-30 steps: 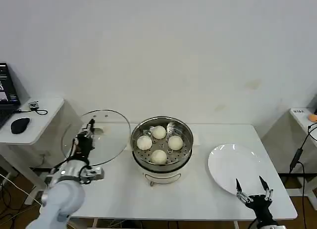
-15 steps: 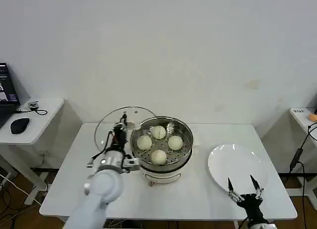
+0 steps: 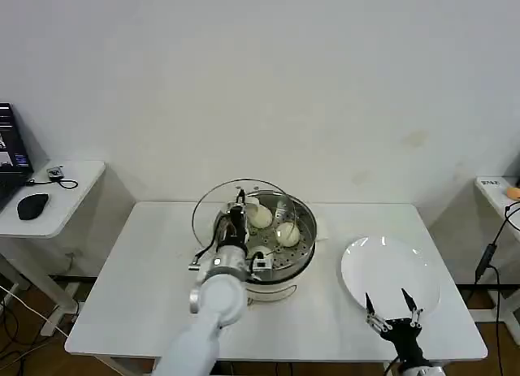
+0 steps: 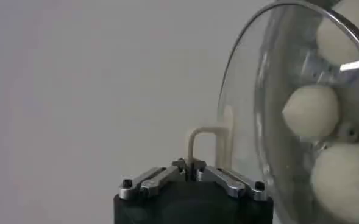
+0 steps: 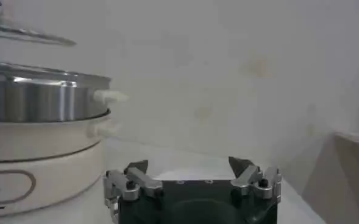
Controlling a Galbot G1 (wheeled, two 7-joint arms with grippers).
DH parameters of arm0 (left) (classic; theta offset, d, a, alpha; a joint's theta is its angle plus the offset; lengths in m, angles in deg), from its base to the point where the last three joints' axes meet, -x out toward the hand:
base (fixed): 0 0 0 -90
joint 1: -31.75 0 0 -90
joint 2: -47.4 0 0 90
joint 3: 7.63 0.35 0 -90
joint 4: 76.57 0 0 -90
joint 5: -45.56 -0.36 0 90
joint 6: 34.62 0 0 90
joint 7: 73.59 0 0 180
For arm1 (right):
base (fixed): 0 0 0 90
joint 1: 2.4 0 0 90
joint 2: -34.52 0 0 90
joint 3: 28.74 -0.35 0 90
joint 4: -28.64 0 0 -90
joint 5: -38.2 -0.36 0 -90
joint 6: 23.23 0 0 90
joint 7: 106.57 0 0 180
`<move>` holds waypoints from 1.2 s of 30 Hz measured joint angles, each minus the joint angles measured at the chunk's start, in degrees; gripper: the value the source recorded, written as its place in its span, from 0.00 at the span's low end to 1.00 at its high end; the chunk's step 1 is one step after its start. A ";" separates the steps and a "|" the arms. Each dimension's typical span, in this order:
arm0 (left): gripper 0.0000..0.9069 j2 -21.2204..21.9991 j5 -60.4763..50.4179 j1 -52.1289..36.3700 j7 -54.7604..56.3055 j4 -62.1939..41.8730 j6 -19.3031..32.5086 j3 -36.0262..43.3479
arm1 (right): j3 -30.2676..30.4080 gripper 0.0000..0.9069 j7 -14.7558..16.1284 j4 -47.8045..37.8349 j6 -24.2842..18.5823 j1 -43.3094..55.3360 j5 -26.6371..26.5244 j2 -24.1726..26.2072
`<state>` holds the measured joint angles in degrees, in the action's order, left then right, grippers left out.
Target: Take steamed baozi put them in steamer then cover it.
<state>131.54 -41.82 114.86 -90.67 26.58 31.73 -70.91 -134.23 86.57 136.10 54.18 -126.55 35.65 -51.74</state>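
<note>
Since a second ago the left claw (image 3: 238,207) has carried the cover (image 3: 244,218) from the worktop's left part to above the steamer (image 3: 302,223), where it now overlaps the basket's left half, held clear of the rim. The claw's fingers are pinched together on the cover's cream handle (image 4: 207,146). The steamer stands near the middle of the worktop (image 3: 146,295), toward the back edge, with the steamed baozi (image 3: 288,234) lying on its perforated floor, seen partly through the glass. The right claw (image 3: 391,309), fingers apart, hovers by the front right corner, at the near rim of the white plate (image 3: 388,266).
</note>
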 measured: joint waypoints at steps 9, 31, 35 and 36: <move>0.00 3.34 -3.56 -0.17 -0.15 -3.54 0.17 2.00 | 0.33 1.00 0.02 -0.23 -0.13 -0.11 0.22 -0.12; 0.00 6.45 -6.55 -0.12 0.23 -6.88 0.57 2.90 | 1.27 1.00 0.17 -0.74 -0.34 -0.32 0.71 -0.46; 0.00 6.77 -6.55 -0.10 0.38 -7.10 0.55 2.71 | 1.55 1.00 0.19 -0.92 -0.38 -0.30 0.92 -0.53; 0.00 6.90 -6.52 -0.10 0.38 -7.09 0.55 2.58 | 1.62 1.00 0.19 -0.97 -0.41 -0.28 0.98 -0.56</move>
<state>138.44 -48.34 114.76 -90.29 19.49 32.28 -68.32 -132.61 86.76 135.13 53.76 -126.83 36.63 -52.30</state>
